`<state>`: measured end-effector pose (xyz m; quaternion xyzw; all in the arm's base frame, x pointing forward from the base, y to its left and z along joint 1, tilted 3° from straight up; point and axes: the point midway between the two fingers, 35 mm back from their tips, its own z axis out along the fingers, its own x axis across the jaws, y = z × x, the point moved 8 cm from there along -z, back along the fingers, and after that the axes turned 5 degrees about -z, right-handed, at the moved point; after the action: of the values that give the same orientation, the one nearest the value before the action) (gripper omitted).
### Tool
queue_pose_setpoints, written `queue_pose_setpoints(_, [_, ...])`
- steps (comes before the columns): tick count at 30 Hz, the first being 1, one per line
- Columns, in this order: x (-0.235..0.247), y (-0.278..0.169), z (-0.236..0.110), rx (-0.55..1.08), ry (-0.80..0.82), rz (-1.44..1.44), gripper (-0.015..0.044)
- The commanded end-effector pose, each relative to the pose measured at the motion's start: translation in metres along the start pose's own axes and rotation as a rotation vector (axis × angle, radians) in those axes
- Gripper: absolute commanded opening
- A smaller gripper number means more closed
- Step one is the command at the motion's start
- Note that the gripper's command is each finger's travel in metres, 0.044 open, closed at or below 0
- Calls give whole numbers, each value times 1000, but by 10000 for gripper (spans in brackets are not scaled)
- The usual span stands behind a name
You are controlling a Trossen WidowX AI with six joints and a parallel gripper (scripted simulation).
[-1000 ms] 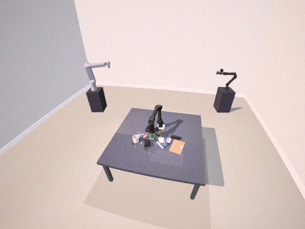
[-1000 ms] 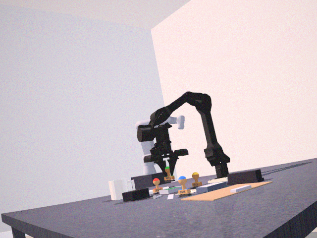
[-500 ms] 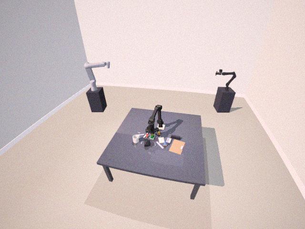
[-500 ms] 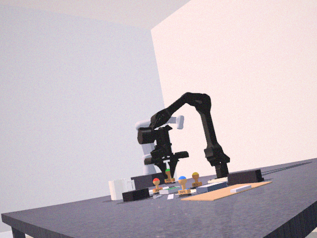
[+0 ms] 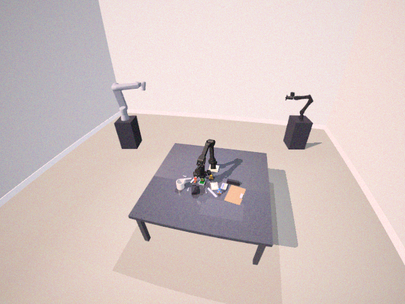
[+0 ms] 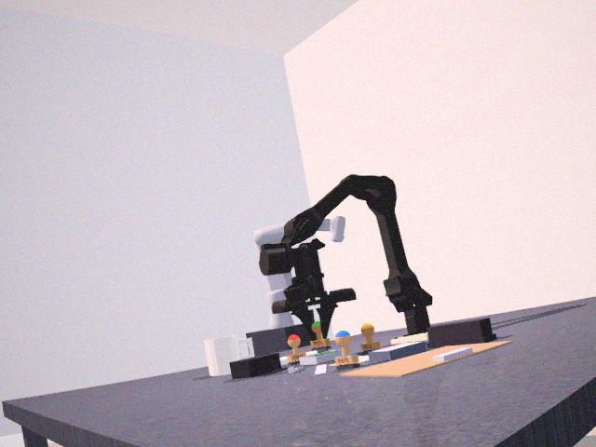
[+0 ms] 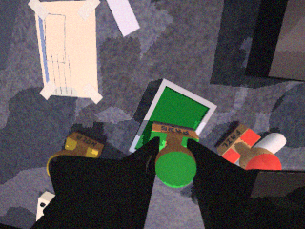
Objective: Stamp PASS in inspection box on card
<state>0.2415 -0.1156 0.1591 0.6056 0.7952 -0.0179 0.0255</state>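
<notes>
1 dark grey table [image 5: 209, 225] carries everything, with the black arm [image 6: 385, 225] rising from its far side and bending down over a cluster of small items. Near the arm's foot lies a brown clipboard [image 6: 423, 359], and a white mug [image 6: 222, 355] stands at the other end of the cluster, just beside a black box [image 6: 254, 365]. The card [image 7: 67, 52], pale with taped corners, lies flat on the table well apart from the ink pad [image 7: 183, 111]. That pad is green with a white rim and sits directly under the gripper [image 7: 172, 150]. The gripper is clamped on the handle of the green-knobbed PASS stamp [image 7: 175, 164], 1 finger on each side, holding it upright with its base over the near edge of the pad; whether it touches the ink is unclear. A red-knobbed stamp [image 7: 250, 155] stands upright just beside the pad, and a yellow-knobbed stamp [image 7: 78, 148] stands on the opposite side. In the exterior view a blue-knobbed stamp [image 6: 344, 347] stands upright close by.
</notes>
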Motion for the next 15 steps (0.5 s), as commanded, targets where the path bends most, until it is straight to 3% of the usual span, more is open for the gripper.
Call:
queue_pose_setpoints(1, [1, -1, 4, 1, 6, -4, 0])
queue_pose_setpoints(15, [1, -1, 8, 1, 6, -3, 0])
